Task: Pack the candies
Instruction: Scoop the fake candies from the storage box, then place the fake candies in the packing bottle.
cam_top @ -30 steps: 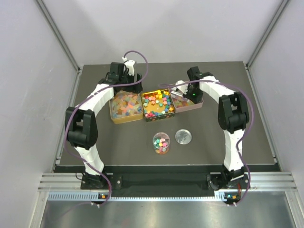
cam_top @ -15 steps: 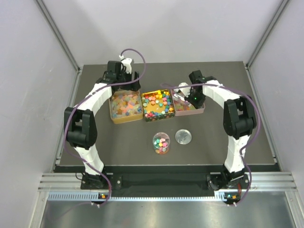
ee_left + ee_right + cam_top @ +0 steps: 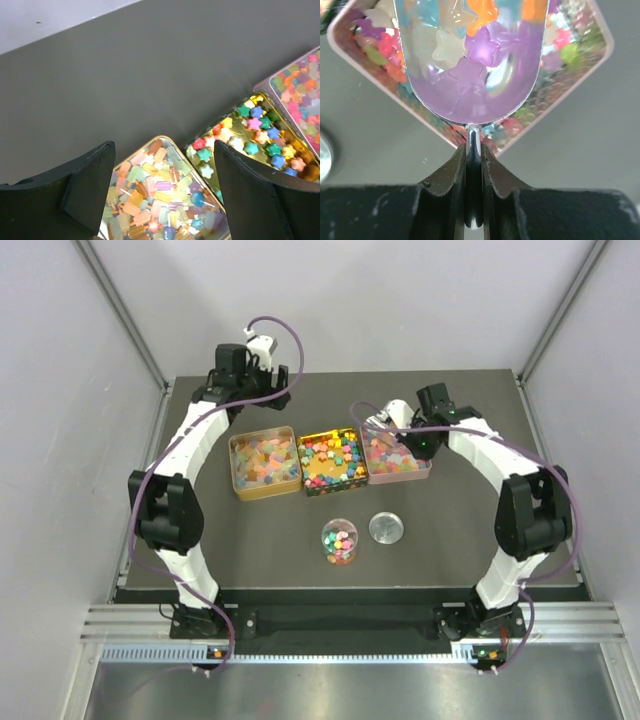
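Note:
Candies fill three tins in a row: pale popsicle-shaped ones in the left gold tin (image 3: 265, 462), bright stars in the middle gold tin (image 3: 333, 460), mixed ones in the pink tin (image 3: 397, 458). A clear cup (image 3: 340, 541) in front holds several candies. My right gripper (image 3: 412, 432) is shut on the handle of a metal scoop (image 3: 470, 95), which holds a few star candies (image 3: 450, 45) over the pink tin (image 3: 570, 85). My left gripper (image 3: 268, 388) is open and empty, raised behind the left tin (image 3: 160, 200).
A round silver lid (image 3: 386, 528) lies to the right of the cup. The black mat (image 3: 480, 540) is bordered by grey walls on both sides and at the back. The middle tin (image 3: 250, 145) and the pink tin (image 3: 300, 90) show at the right of the left wrist view.
My left gripper has lifted and pulled back, away from the left tin. My right gripper has lifted the scoop over the pink tin.

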{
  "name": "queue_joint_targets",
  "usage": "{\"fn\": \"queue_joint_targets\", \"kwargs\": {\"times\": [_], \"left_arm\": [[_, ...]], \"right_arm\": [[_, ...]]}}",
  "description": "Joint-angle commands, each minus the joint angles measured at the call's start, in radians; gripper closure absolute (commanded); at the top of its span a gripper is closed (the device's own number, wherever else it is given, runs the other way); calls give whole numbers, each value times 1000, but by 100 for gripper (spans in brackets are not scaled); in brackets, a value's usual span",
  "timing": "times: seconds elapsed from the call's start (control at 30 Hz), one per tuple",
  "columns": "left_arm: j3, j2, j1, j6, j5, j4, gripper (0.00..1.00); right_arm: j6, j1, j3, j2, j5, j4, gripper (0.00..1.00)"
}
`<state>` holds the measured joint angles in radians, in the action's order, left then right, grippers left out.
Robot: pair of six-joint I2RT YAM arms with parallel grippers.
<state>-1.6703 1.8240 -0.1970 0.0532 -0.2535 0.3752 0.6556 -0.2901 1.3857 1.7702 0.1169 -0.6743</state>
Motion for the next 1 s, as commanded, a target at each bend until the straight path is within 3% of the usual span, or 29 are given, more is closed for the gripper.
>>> {"fn": "queue_joint_targets", "kwargs": {"times": [0.0,0.17,0.33,0.73,0.97], "left_arm": [[-42,-20,28,36,34,-2,16],[-10,-40,70,21,22,-21,16],[66,-80,119,-10,-10,-50,16],[354,-314,189,-27,-38,-137,16],[425,-408,232,-33,-39,-134,16]], "right_arm": [[168,5,42,-141,56,-94,100],[410,-3,50,-215,60,-246,100],[535,-75,90,-270,32,-372,100],[504,-345,90,-310,-102,-472,100],[521,-438,10,-353,-199,-478,100]]}}
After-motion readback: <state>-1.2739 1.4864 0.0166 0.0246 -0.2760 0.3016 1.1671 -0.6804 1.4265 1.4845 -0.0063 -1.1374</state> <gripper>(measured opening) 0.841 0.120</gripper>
